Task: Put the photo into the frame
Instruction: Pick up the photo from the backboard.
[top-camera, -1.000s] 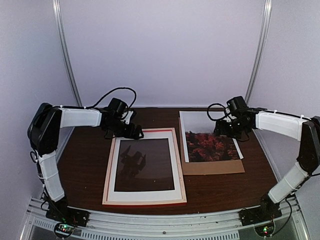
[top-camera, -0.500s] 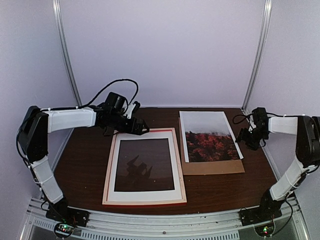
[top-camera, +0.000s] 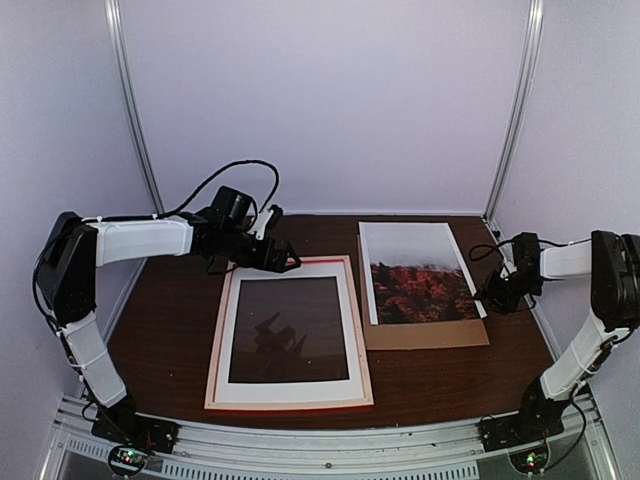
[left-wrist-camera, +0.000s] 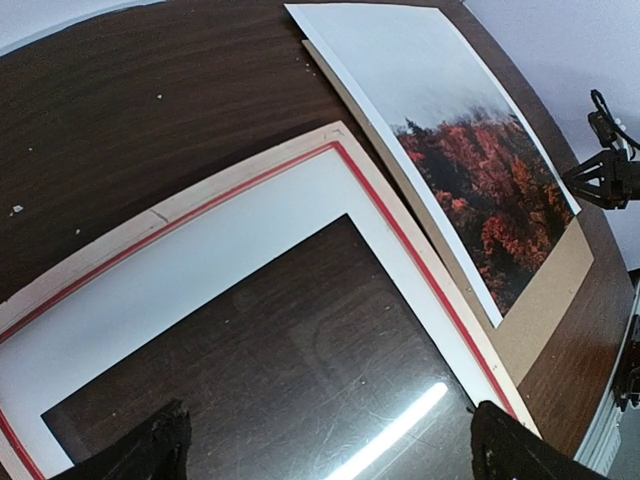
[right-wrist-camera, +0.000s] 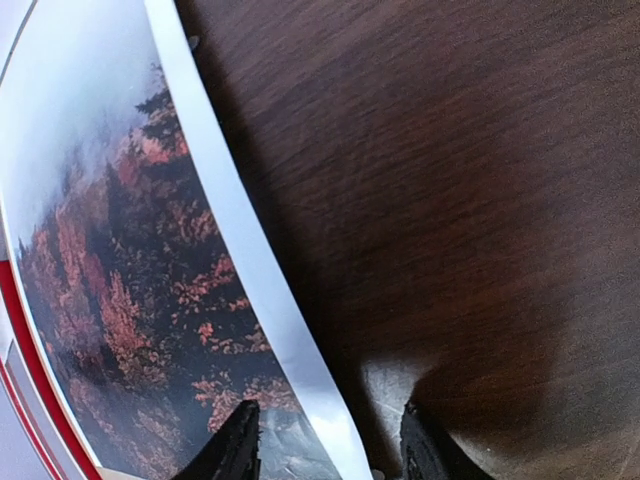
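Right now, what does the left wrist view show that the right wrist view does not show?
Only the left wrist view: the white mat inside the frame, and the brown backing board under the photo. Only the right wrist view: a close look at the photo's white edge passing between the fingertips of the right pincer. Both: the photo's red foliage, the dark table and a red strip of the frame.

Left gripper (left-wrist-camera: 330, 455) hung over the frame (left-wrist-camera: 240, 175), dark fingertips (left-wrist-camera: 150, 450) spread wide at the bottom corners. White mat (left-wrist-camera: 200, 250) sat inside the rails. Upper right, the photo (left-wrist-camera: 470, 160) lay on the brown backing board (left-wrist-camera: 545, 300), just beside the frame.
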